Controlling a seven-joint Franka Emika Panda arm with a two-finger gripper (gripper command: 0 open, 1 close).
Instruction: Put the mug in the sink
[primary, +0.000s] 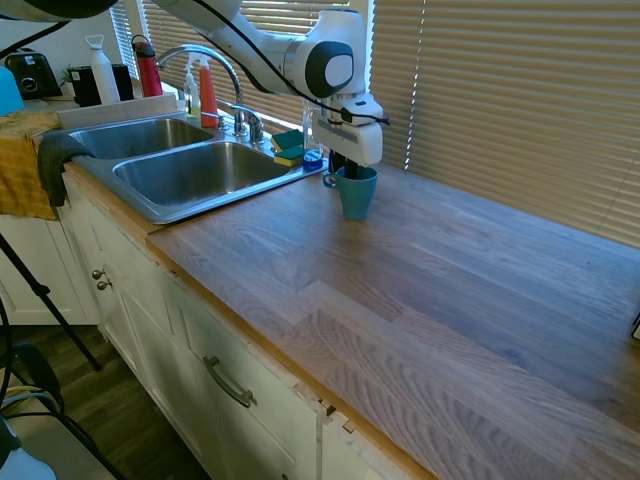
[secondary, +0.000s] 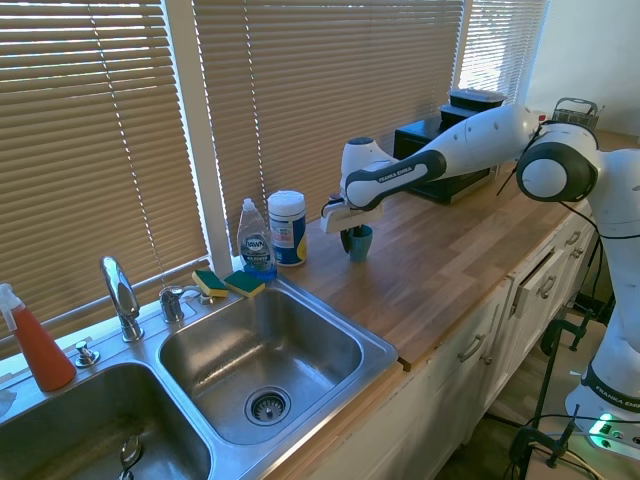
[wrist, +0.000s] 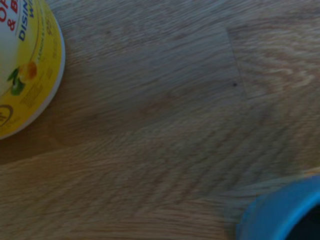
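The teal mug (primary: 357, 196) (secondary: 361, 243) stands upright on the wooden counter, right of the sink (primary: 232, 194) (secondary: 386, 346). My gripper (primary: 348, 170) (secondary: 352, 236) comes down from above onto its rim. One dark finger sits against the outside wall on the sink side, the other reaches into the mug, so the fingers are shut on its wall. A blue arc of the mug's rim (wrist: 280, 210) shows in the wrist view. Both sink basins are empty, with the curved faucet (primary: 205, 55) (secondary: 118, 290) behind them.
A white-and-yellow wipes canister (secondary: 287, 228) (wrist: 25, 65) and a dish soap bottle (secondary: 255, 240) stand by the blinds behind the mug. Sponges (secondary: 228, 283) (primary: 290, 150) lie at the sink's back corner. An orange spray bottle (secondary: 38, 345) stands beyond the faucet.
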